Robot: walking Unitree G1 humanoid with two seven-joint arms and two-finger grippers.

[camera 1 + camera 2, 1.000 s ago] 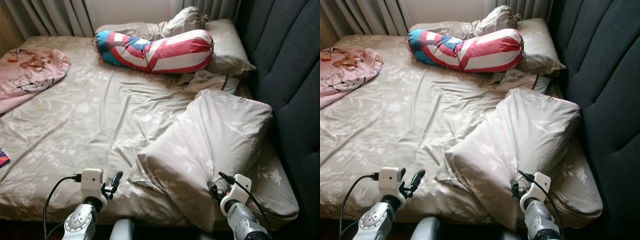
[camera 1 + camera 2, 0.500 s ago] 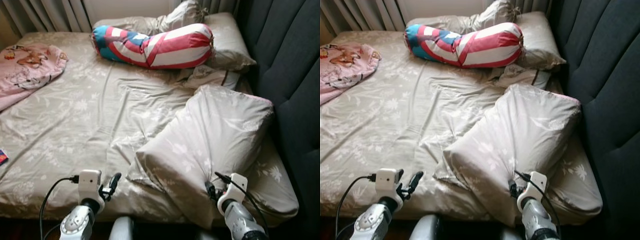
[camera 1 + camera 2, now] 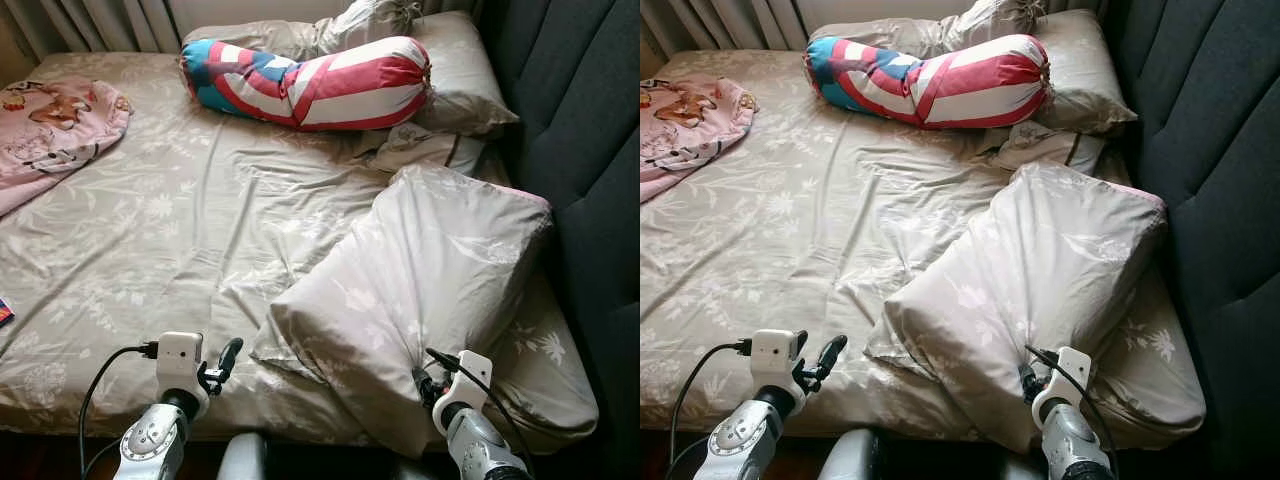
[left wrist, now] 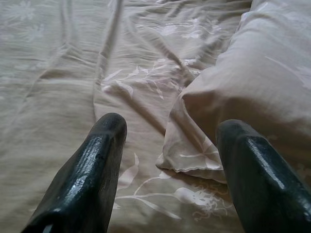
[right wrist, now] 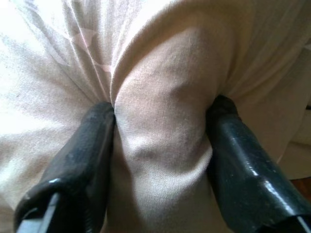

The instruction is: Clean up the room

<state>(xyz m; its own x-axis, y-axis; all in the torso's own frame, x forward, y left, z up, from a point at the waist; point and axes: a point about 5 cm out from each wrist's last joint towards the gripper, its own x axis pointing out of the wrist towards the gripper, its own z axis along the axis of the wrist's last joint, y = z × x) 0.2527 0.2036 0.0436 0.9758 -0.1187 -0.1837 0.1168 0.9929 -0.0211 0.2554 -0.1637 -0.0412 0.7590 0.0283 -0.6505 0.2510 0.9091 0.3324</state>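
Bed [image 3: 180, 230] with a rumpled beige floral sheet, seen from its near edge. A large beige pillow [image 3: 420, 280] lies tilted across the right side of the bed, its far corner resting against the dark padded headboard [image 3: 590, 150] and its near edge hanging toward the robot.

The right gripper [image 5: 163, 141] is clamped on a bunched fold of this pillow's near edge; the fabric bulges between its two black fingers [image 5: 87, 155], which press in from either side. In the head view the same gripper [image 3: 428, 383] meets the pillow at its lower edge.

The left gripper [image 4: 170, 170] hovers over the sheet near the bed's front edge with its fingers spread wide and nothing between them; the pillow's near left corner [image 4: 194, 155] lies just beyond the gap, apart from both fingers.

At the far end, a red, white and blue striped bolster [image 3: 310, 85] lies across the bed, resting against two more beige pillows [image 3: 455, 75]. A smaller crumpled cushion [image 3: 420, 150] sits between the bolster and the large pillow. A pink printed blanket [image 3: 50, 125] lies at the far left.
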